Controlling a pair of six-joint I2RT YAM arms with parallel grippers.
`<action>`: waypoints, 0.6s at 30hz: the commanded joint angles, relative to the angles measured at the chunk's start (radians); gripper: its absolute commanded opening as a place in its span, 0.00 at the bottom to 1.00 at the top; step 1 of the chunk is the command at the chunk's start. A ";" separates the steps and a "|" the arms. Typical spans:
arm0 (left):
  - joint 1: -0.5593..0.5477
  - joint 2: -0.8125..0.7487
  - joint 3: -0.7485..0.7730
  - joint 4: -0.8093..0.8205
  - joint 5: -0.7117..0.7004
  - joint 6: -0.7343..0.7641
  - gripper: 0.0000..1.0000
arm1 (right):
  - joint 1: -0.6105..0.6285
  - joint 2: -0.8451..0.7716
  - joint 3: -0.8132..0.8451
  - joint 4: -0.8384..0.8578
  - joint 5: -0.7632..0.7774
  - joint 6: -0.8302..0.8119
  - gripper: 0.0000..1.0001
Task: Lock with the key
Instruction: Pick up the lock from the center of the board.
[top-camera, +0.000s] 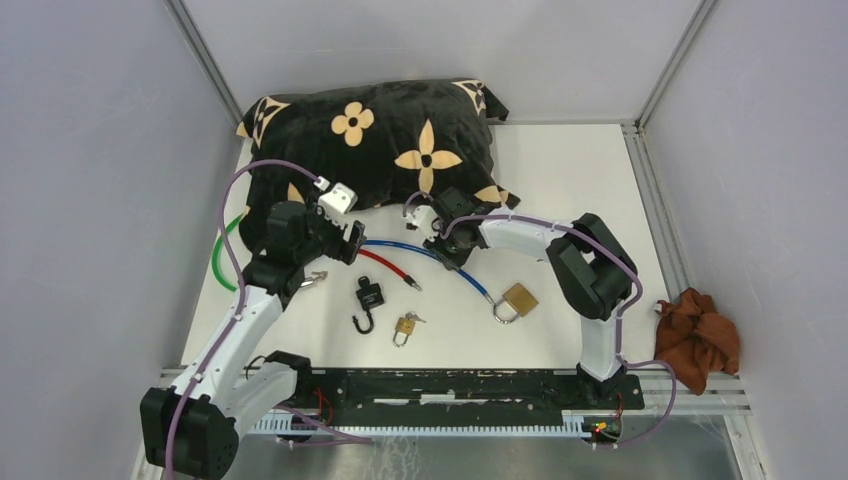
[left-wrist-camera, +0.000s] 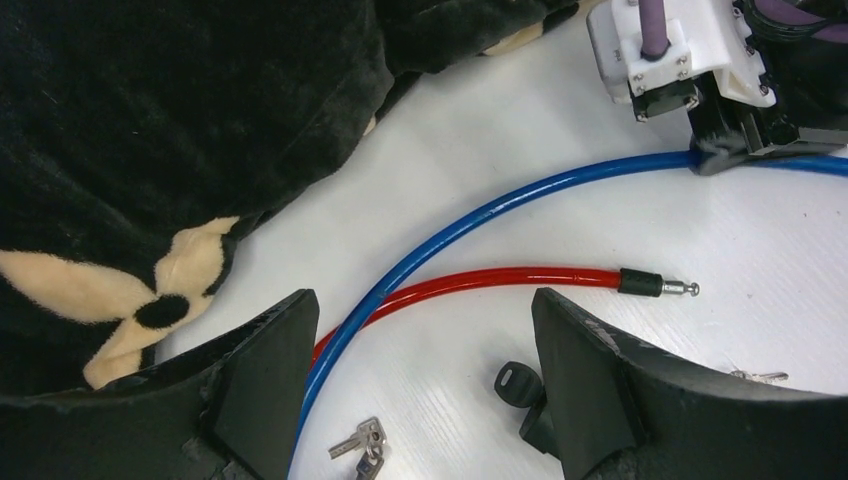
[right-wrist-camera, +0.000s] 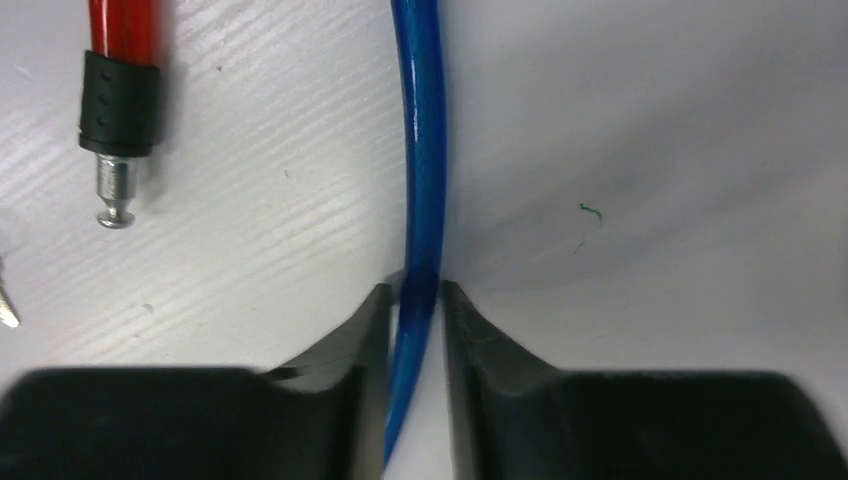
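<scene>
Right pincer (right-wrist-camera: 418, 292) grasps the blue cable (right-wrist-camera: 425, 120), left pincer (left-wrist-camera: 422, 300) released above it: cable-positioning step. Next likely needs the keys (left-wrist-camera: 362, 438) near it.

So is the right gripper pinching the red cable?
No, the right gripper is pinching the blue cable; the red cable lies loose beside it.

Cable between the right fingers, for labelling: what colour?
Blue cable; right wrist view shows it best.

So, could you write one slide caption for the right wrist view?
Right gripper clamps the blue plastic-coated cable; the black-collared metal pin of the red cable lies beside it.
</scene>
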 joint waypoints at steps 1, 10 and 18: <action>0.000 0.010 0.048 -0.046 0.018 0.022 0.83 | 0.006 0.036 -0.030 -0.001 0.020 -0.014 0.08; -0.139 0.213 0.104 -0.089 0.120 0.402 0.85 | 0.006 -0.349 -0.263 0.294 0.002 -0.081 0.00; -0.228 0.521 0.194 0.089 0.094 0.728 0.94 | 0.006 -0.574 -0.469 0.406 -0.012 -0.091 0.00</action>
